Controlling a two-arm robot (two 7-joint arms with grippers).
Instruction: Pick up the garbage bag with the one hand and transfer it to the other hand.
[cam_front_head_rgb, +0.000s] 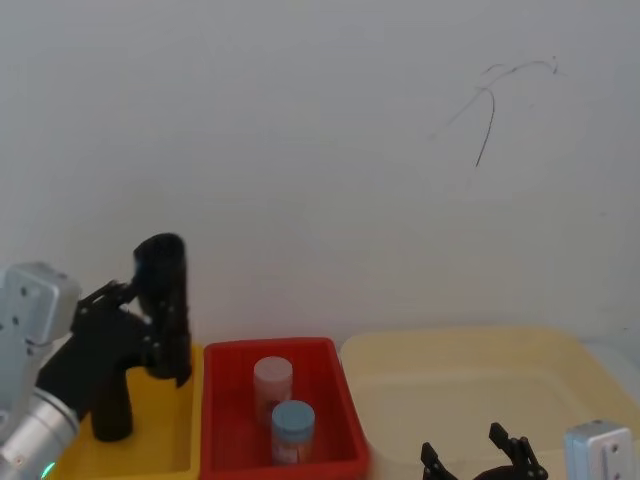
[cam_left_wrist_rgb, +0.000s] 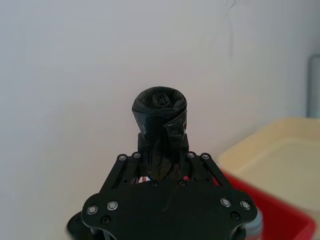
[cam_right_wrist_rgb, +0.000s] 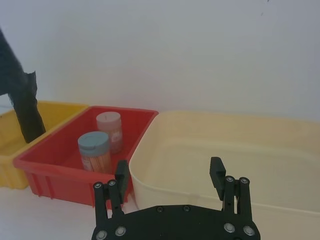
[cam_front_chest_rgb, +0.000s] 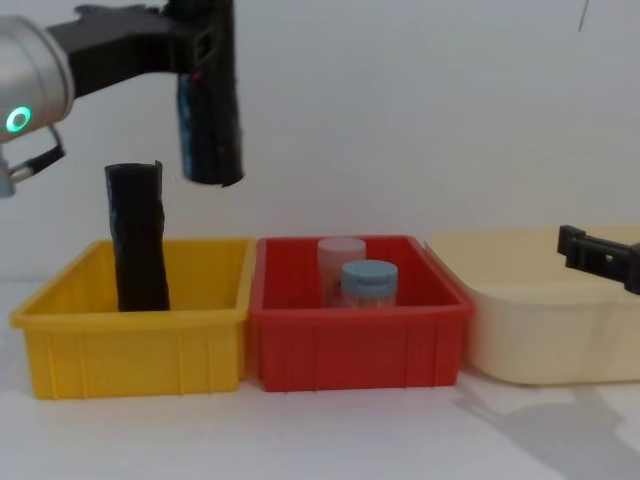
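1 garbage bag (cam_front_chest_rgb: 208, 110), 3 bins (cam_front_chest_rgb: 130, 350) (cam_front_chest_rgb: 360, 352) (cam_front_chest_rgb: 540, 335), 2 jars (cam_front_chest_rgb: 340, 256) (cam_front_chest_rgb: 369, 284)

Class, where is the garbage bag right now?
In the chest view, the garbage bag is held in the left end effector, above the yellow bin on the left.

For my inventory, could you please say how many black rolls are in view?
2: the garbage bag, held aloft in the left gripper above the yellow bin, and a plain roll standing in that bin. No others visible.
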